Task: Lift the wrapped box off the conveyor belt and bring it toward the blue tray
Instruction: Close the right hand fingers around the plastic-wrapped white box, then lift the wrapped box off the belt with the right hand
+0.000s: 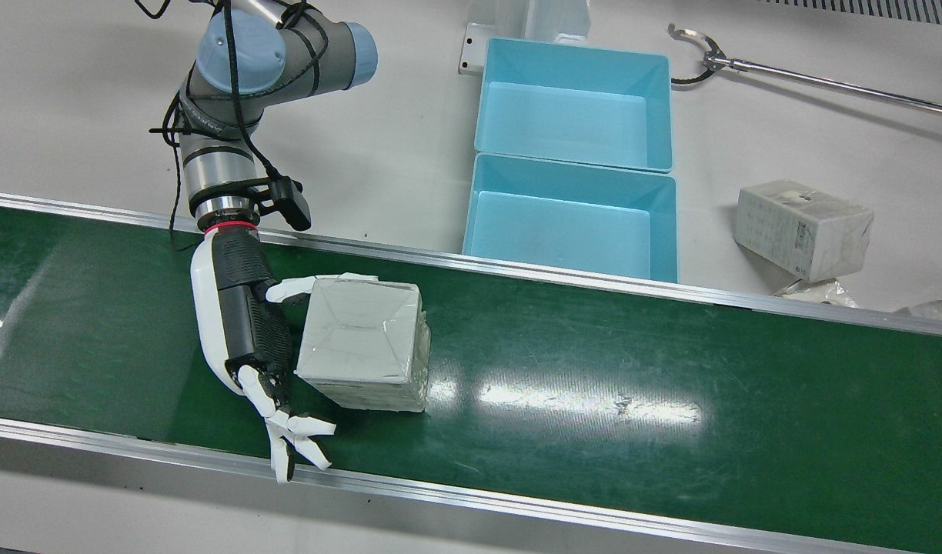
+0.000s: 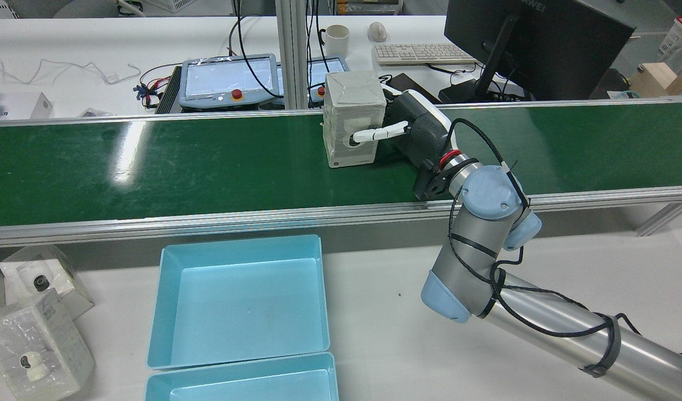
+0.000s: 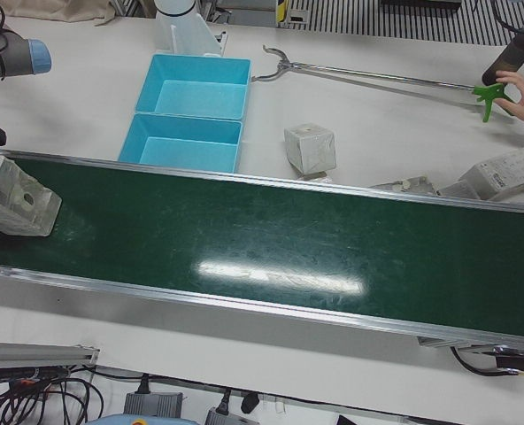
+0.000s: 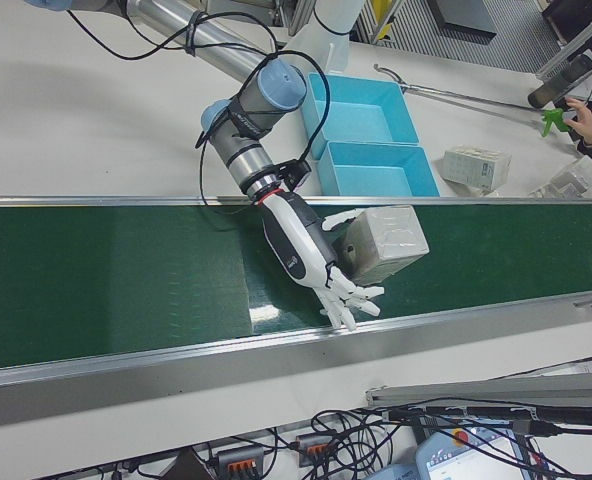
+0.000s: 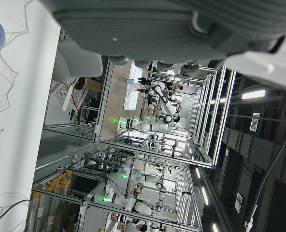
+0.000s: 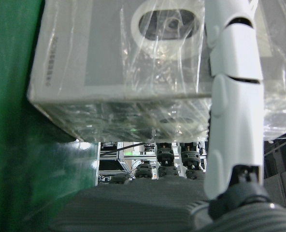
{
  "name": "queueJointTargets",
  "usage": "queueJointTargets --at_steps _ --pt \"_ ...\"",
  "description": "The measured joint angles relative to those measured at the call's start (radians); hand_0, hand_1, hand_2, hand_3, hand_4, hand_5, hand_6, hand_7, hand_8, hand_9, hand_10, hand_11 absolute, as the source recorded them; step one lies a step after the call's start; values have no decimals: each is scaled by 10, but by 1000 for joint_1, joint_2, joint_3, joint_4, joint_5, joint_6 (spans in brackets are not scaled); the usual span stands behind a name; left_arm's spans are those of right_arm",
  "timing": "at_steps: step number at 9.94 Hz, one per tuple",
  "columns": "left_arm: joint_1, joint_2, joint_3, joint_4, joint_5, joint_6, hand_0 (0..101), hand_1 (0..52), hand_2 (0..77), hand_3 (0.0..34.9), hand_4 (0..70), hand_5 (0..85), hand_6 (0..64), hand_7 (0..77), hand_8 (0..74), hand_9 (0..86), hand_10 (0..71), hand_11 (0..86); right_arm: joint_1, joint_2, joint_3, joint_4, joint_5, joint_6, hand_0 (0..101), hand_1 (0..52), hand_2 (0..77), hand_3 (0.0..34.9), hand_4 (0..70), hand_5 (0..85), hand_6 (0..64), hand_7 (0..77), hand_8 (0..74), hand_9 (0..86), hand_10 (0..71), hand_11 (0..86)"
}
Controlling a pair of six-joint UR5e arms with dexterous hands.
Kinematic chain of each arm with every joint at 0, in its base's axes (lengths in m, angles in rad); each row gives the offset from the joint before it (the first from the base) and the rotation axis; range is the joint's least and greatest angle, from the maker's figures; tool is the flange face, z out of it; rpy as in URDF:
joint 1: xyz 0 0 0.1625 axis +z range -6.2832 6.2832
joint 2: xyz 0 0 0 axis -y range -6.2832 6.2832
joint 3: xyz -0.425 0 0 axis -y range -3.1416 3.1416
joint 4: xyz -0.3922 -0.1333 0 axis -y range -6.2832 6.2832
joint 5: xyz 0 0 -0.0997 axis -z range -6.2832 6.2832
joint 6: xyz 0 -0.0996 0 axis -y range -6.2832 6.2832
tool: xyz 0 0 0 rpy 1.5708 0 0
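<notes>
The wrapped box (image 1: 363, 342), grey-white under clear film, sits on the green conveyor belt (image 1: 594, 369) toward the right arm's end. My right hand (image 1: 244, 323) lies alongside it with the palm against the box's side. Its thumb (image 1: 317, 285) rests on the face nearest the robot. The other fingers (image 1: 294, 442) stretch out spread past the box's far corner, not curled on it. The right hand view shows the box (image 6: 133, 63) very close, with one white finger (image 6: 235, 96) across it. Two empty blue trays (image 1: 563, 231) stand on the table beside the belt. The left hand view shows that hand's grey casing (image 5: 157, 29) and the lab beyond.
Other wrapped boxes lie on the table: one (image 1: 802, 228) beyond the trays, two (image 2: 37, 345) at the rear view's left. A long metal reacher (image 1: 825, 77) lies beside the trays, held by a person's hand (image 3: 519, 93). Aluminium rails (image 1: 517, 500) edge the belt.
</notes>
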Motion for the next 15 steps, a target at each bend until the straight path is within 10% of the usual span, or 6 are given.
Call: queueJointTargets --at_steps 5,6,9,11,15 --pt "0 0 0 0 0 0 0 0 5 0 0 11 5 5 5 0 5 5 -13 16 -24 -1 -2 -1 490 169 147 0 158 333 98 120 38 65 0 5" --pt "0 0 0 0 0 0 0 0 11 0 0 11 5 5 5 5 5 5 -13 23 -27 -2 -2 -1 556 202 245 0 164 442 229 273 196 240 93 11" --pt "0 0 0 0 0 0 0 0 11 0 0 11 5 5 5 0 5 5 5 41 20 -37 -10 -2 587 136 284 4 240 524 311 327 344 360 207 114" --pt "0 0 0 0 0 0 0 0 5 0 0 11 5 5 5 5 5 5 12 91 81 -109 -54 -1 609 93 289 13 333 616 404 409 447 425 349 344" --pt "0 0 0 0 0 0 0 0 11 0 0 11 5 5 5 0 5 5 -93 251 132 -248 -103 1 612 93 289 5 371 671 436 425 485 431 371 387"
